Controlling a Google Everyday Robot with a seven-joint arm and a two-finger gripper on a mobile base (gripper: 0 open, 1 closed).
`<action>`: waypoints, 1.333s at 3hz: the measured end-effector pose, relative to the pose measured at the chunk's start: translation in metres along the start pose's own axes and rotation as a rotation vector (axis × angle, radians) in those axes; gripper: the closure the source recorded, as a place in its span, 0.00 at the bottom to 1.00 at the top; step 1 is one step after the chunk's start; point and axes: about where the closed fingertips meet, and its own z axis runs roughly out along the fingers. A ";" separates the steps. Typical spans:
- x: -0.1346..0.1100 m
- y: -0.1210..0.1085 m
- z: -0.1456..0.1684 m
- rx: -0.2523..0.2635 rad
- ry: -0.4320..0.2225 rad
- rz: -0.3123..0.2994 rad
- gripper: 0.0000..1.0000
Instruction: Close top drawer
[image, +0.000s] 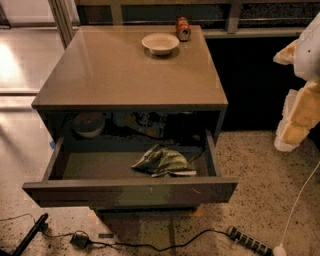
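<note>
The top drawer (130, 192) of the dark grey-brown cabinet (130, 75) is pulled far out toward me. Its flat handleless front faces the camera, with small pale scuffs right of centre. Inside the drawer lie a crumpled green bag (161, 161) and, far back left under the cabinet top, a pale bowl (89, 124). My gripper (296, 117), white and pale yellow, hangs at the right edge of the view. It is off to the right of the cabinet, apart from the drawer and touching nothing.
A white bowl (160, 43) and a can lying on its side (183, 28) sit at the back of the cabinet top. Black cables and a power strip (248, 241) lie on the speckled floor under the drawer front. A white cable (300, 200) runs at the right.
</note>
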 end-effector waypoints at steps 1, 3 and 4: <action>0.000 0.000 0.000 0.000 0.000 0.000 0.03; 0.000 0.000 0.000 0.000 0.000 0.000 0.50; 0.000 0.000 0.000 0.000 0.000 0.000 0.73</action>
